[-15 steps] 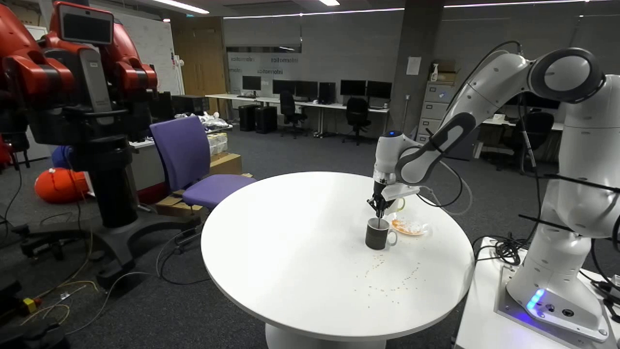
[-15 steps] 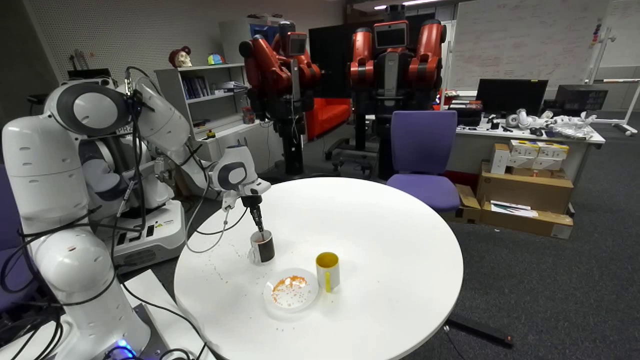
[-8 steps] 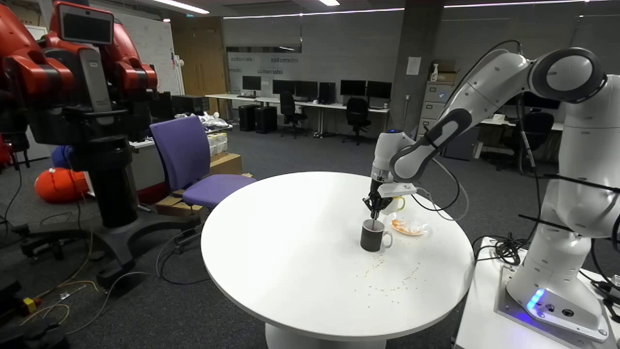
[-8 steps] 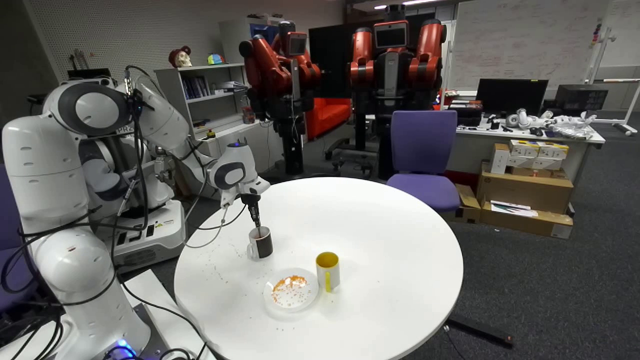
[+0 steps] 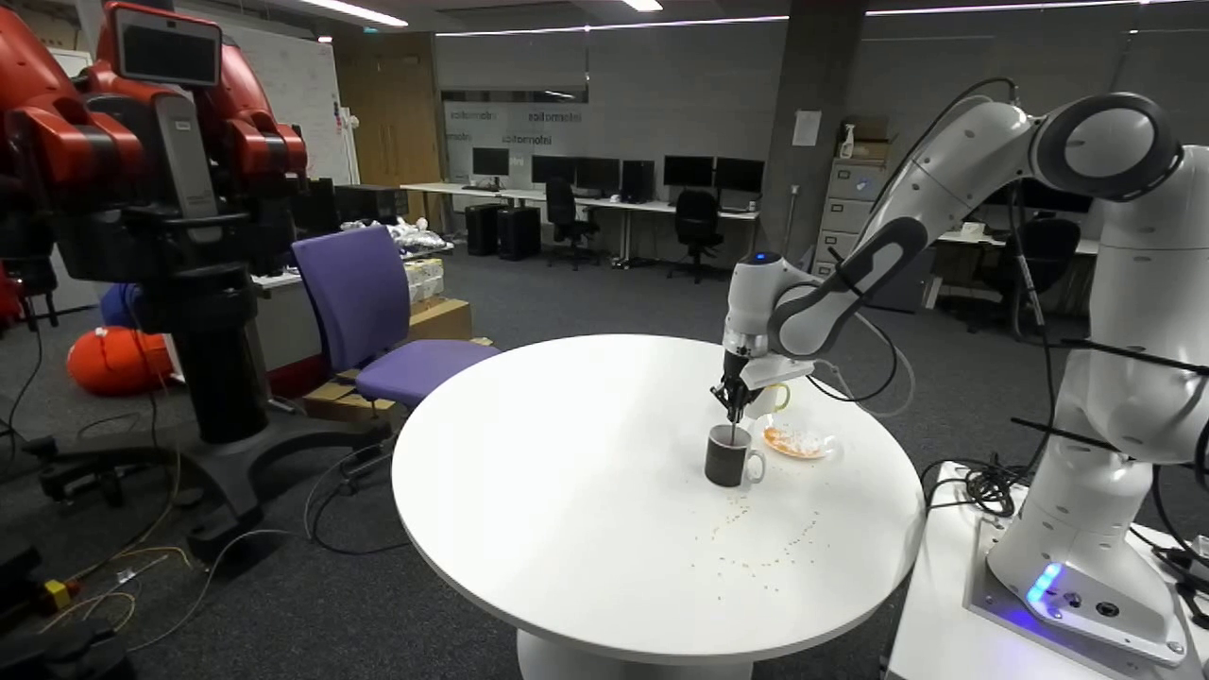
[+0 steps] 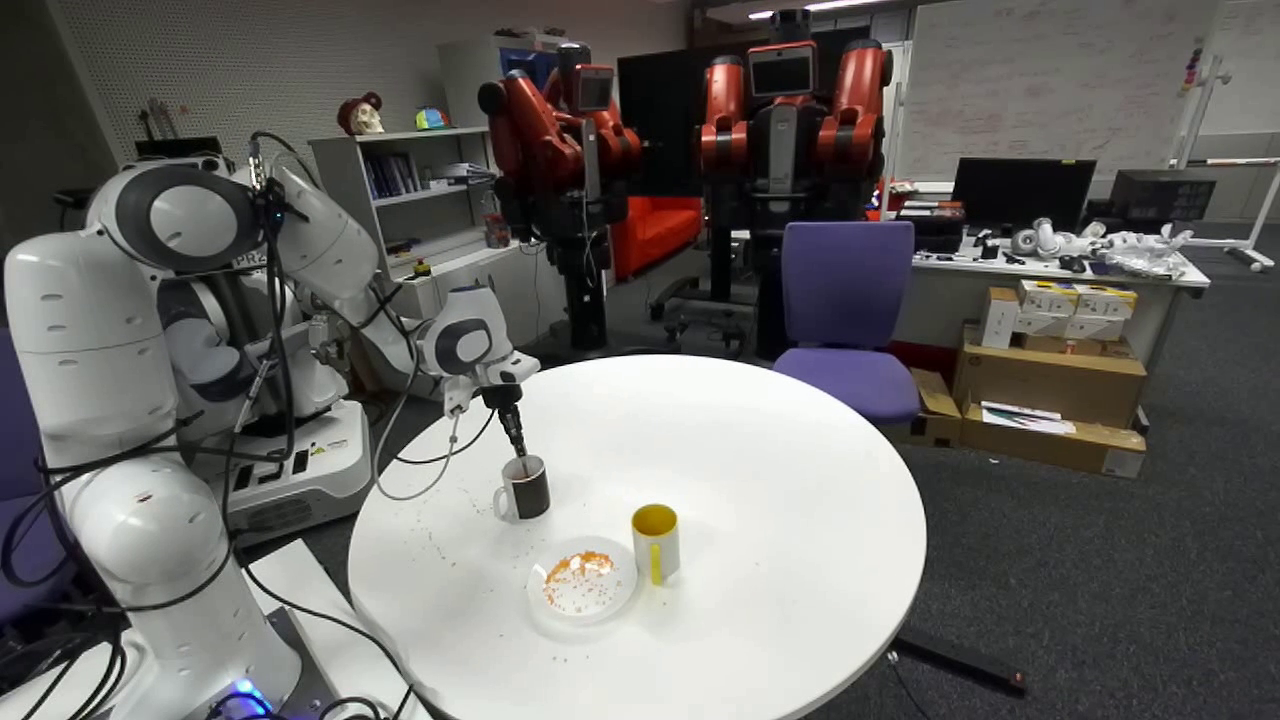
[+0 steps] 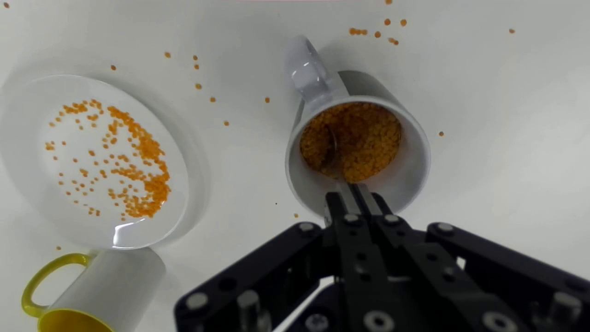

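1 spoon [image 7: 332,150] in gripper [image 7: 357,196], axis approx. vert., pointing down in mug [image 5: 725,465]

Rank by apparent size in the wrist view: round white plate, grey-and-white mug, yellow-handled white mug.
1. Round white plate
2. Grey-and-white mug
3. Yellow-handled white mug, as shown; the frame cuts it off.
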`<state>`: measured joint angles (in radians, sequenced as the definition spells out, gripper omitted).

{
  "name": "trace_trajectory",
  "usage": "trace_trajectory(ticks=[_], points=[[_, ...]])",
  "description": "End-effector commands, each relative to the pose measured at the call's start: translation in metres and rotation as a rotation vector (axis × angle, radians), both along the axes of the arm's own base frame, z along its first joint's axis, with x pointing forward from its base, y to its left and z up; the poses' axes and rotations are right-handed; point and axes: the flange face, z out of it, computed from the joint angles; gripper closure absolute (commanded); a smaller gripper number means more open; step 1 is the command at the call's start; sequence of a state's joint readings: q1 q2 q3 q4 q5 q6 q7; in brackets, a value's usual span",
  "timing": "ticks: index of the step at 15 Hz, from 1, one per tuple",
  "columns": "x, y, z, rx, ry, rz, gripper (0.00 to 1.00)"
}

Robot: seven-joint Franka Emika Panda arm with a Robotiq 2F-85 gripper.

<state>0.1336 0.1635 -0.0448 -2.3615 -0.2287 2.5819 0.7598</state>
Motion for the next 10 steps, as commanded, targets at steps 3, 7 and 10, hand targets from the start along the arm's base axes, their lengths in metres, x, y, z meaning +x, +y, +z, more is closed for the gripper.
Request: trace_trajectory(ticks=[3, 7, 10], points=[[0.0073, 0.0063, 0.0105, 0.084, -0.028, -0.008, 0.99], [0.0081, 0.0016, 0.0153, 0.017, -0.042, -0.020, 0.99], [0.0047, 0.0070, 0.0146, 0.002, -0.007, 0.024, 0.99]])
